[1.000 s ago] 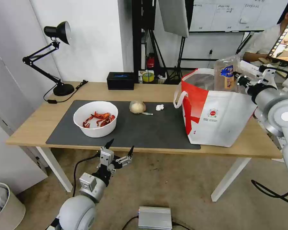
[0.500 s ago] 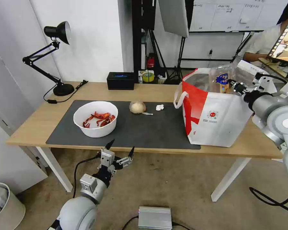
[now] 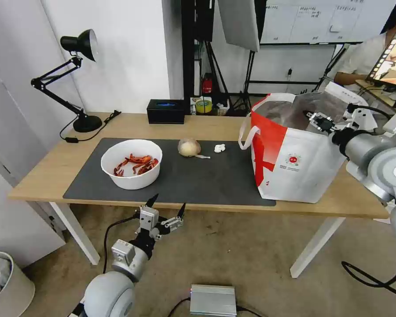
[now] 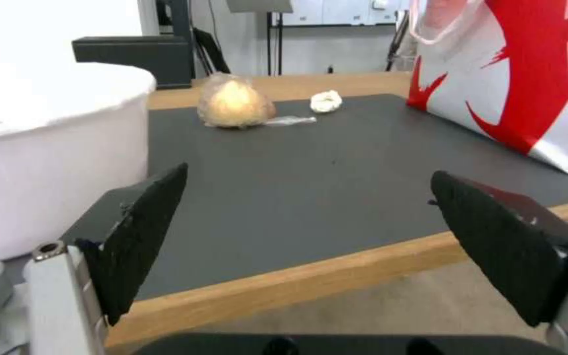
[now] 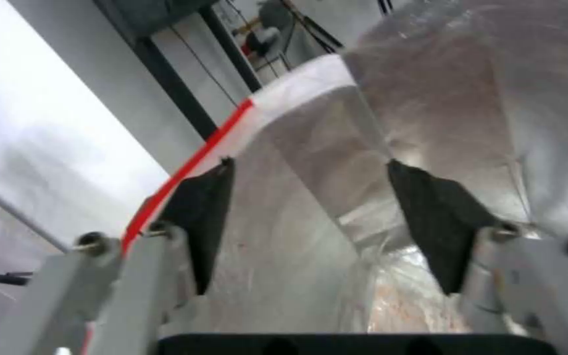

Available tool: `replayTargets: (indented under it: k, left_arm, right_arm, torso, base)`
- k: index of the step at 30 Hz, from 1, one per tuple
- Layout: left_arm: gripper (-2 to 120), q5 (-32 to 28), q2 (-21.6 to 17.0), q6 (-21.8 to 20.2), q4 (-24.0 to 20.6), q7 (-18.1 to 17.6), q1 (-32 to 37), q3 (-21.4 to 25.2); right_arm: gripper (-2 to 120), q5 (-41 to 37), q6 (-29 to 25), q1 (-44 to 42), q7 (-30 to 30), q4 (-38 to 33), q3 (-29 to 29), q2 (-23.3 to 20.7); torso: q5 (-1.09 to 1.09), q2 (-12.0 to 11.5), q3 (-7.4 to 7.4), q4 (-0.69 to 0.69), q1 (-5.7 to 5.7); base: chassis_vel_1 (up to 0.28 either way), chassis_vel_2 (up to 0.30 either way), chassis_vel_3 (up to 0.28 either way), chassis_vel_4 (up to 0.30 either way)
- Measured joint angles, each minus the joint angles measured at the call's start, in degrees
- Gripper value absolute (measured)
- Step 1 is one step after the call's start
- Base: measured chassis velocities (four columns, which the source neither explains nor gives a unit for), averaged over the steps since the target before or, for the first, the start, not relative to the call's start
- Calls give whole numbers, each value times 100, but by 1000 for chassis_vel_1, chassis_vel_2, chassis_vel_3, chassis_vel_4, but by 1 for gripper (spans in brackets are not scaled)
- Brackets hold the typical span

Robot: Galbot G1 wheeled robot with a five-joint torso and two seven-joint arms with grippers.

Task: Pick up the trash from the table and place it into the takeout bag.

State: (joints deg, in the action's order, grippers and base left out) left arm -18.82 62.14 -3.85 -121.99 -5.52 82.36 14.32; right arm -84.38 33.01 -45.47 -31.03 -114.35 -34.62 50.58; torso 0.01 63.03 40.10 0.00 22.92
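Note:
On the table (image 3: 215, 126), a dark mat (image 3: 202, 178) carries the trash: a white bowl of red crayfish shells (image 3: 131, 164) (image 4: 47, 148), a tan wrapped ball (image 3: 189, 147) (image 4: 234, 102) and a small tissue wad (image 3: 219, 148) (image 4: 326, 101). The red-and-white takeout bag (image 3: 303, 163) (image 4: 527, 74) stands at the table's right end. My right gripper (image 3: 313, 118) (image 5: 309, 165) hangs open over the bag's mouth, holding nothing. A clear plastic tray (image 5: 399, 296) lies blurred on the foil bottom. My left gripper (image 3: 165, 211) (image 4: 307, 175) waits open in front of the table's front edge.
A black box (image 3: 165, 111) and a desk lamp (image 3: 77, 79) stand at the back of the table. A bin (image 3: 4, 281) sits on the floor at left and a silver box (image 3: 213, 300) on the floor in front.
The right gripper lowered a clear plastic tray into the bag and let go; it is now open and empty. The left arm barely moved.

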Motion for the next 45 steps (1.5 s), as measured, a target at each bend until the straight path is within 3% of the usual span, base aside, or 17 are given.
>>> replayTargets:
  k: [5, 8, 10, 13, 19, 26, 34, 38, 45]
  left_arm:
    - [100, -2, -9, 43, -4, -2, 12, 57]
    - [100, -2, -4, 75, -4, -2, 16, 84]
    - [100, -2, 16, 112, -4, -2, 16, 122]
    - [100, -1, 37, 135, -3, -2, 16, 151]
    - [100, 10, 82, 172, 0, -2, 20, 168]
    - [100, 35, 95, 243, 55, 0, 5, 152]
    - [100, 74, 131, 322, 108, 0, -6, 179]
    - [100, 77, 128, 381, 131, 0, 36, 226]
    - [100, 84, 112, 415, 170, 1, 71, 232]
  right_arm:
    - [80, 97, -122, 51, 129, -140, 62, -98]
    - [88, 330, -280, 45, 464, -213, 90, -184]
    - [97, 628, -527, -65, 1105, -423, 108, -325]
    - [100, 947, -643, -214, 1489, -703, 132, -468]
    - [100, 1378, -666, -549, 1697, -1147, 203, -709]
    - [100, 2283, -1193, -1412, 2075, -1492, 226, -790]
    - [100, 3132, -1748, -2113, 2146, -1574, 469, -620]
    - [100, 3874, -2313, -2648, 2284, -1470, 569, -350]
    - [100, 4391, -2837, -3173, 2335, -1400, 608, -51]
  torso:
    - [-1, 0, 0, 1, 0]
    - [0, 0, 1, 0, 0]
    - [0, 0, 1, 0, 0]
    - [-1, 0, 0, 0, 0]
    - [-1, 0, 0, 0, 0]
    - [0, 0, 0, 0, 0]
    - [0, 0, 0, 0, 0]
    - [-1, 0, 0, 0, 0]
    - [-1, 0, 0, 0, 0]
  base:
    - [0, 0, 0, 0]
    - [0, 0, 0, 0]
    - [0, 0, 0, 0]
    - [0, 0, 0, 0]
    - [0, 0, 0, 0]
    - [0, 0, 0, 0]
    - [0, 0, 0, 0]
    - [0, 0, 0, 0]
    - [0, 0, 0, 0]
